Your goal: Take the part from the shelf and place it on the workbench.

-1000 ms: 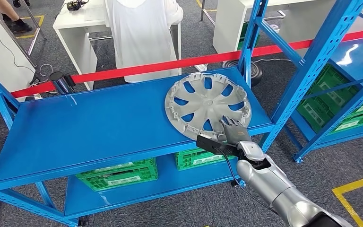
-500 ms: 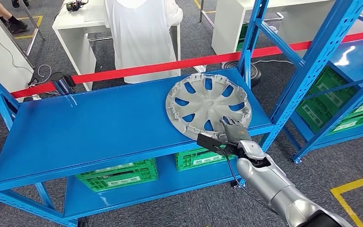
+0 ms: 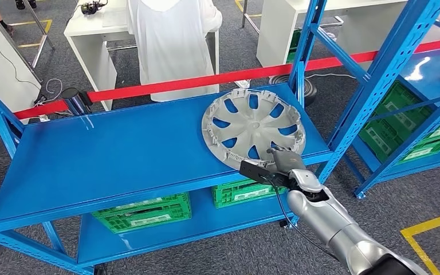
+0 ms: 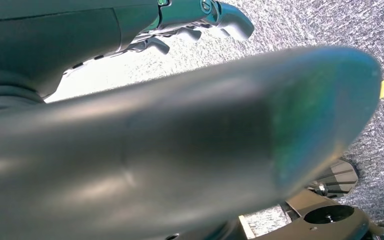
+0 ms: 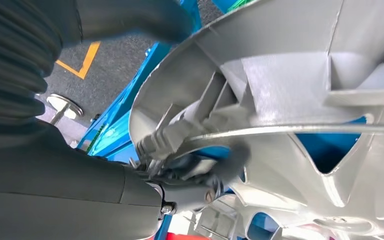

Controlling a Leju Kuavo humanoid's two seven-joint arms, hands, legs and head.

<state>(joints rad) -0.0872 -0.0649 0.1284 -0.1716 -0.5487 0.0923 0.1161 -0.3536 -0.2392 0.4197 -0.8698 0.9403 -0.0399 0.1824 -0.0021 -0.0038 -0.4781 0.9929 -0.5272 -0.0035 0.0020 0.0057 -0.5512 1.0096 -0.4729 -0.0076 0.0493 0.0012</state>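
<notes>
On blue shelf (image 3: 120, 149), the outstretched right hand (image 3: 283, 160) pinches the silver wheel cover's (image 3: 252, 127) near rim.

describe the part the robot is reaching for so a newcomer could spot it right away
Find the blue shelf in front of the red barrier tape. On its top level, near the right end, lies a silver wheel cover, with the right hand at its near rim. It is round and spoked, unlike the green crates below.

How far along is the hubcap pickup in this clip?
Done: the right hand has reached the near rim of the silver hubcap. In hand: the right wrist view shows fingers closing around that rim. Left: the hubcap lies on the blue shelf, so lifting, carrying and placing on the workbench remain.
</notes>
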